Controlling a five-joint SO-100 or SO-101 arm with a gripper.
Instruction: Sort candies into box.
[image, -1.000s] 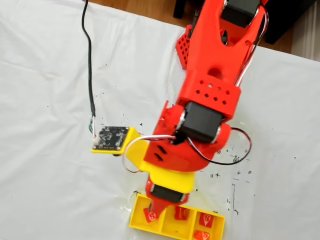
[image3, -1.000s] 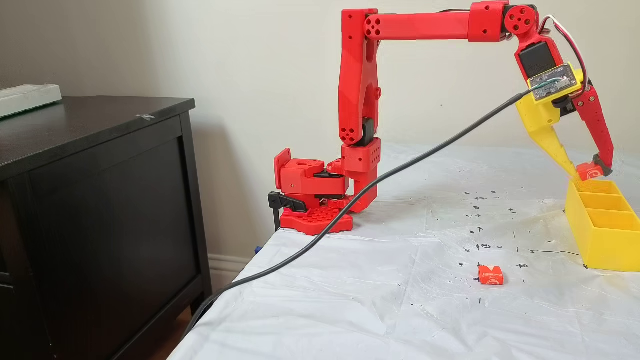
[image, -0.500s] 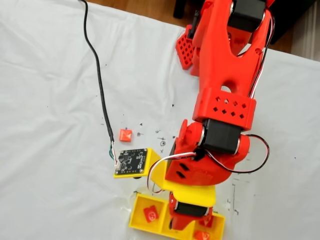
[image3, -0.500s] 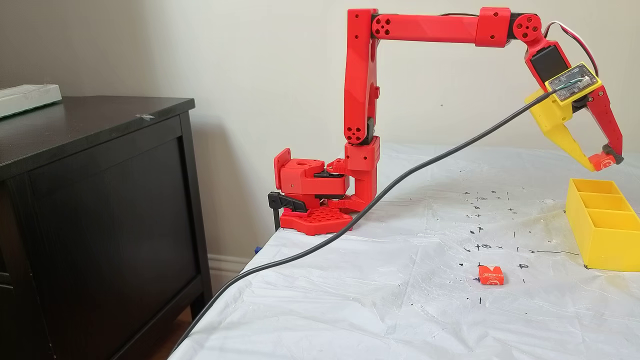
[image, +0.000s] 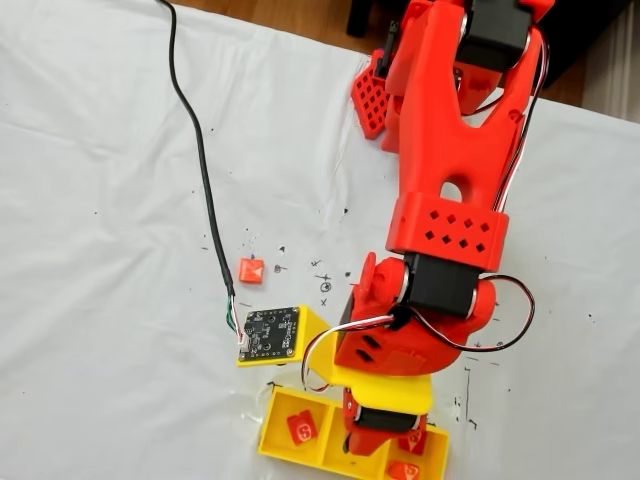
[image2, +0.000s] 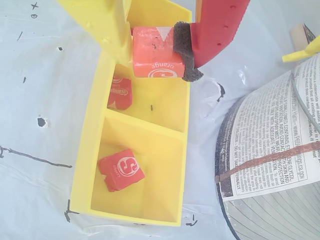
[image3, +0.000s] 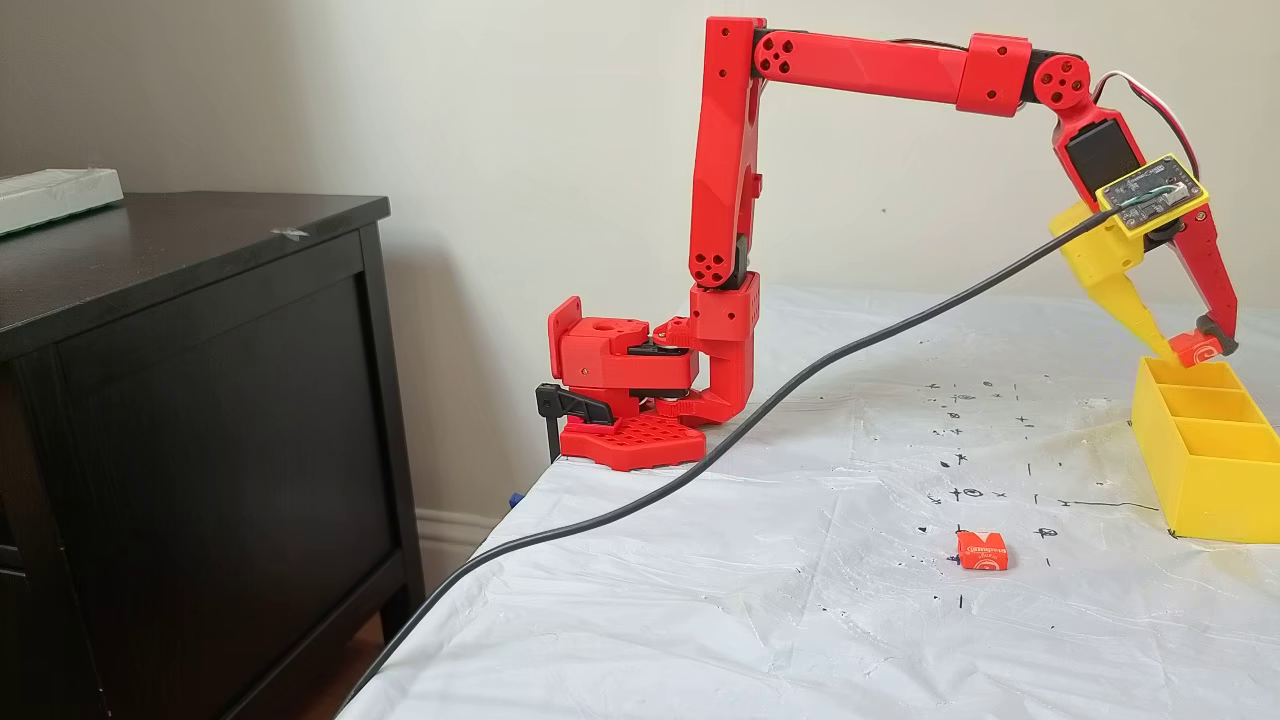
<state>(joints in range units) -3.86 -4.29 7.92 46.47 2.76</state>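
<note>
Lowered since half a second ago, the gripper (image3: 1190, 348) is held clenched on a candy (image2: 154, 53) just above the box (image3: 1200, 470); left of the box, one loose candy (image3: 980, 551) is seen.

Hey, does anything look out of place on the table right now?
One candy still lies loose on the white cover, well apart from the yellow box, while others already sit in its compartments. The claw holds another candy above the box.
</note>
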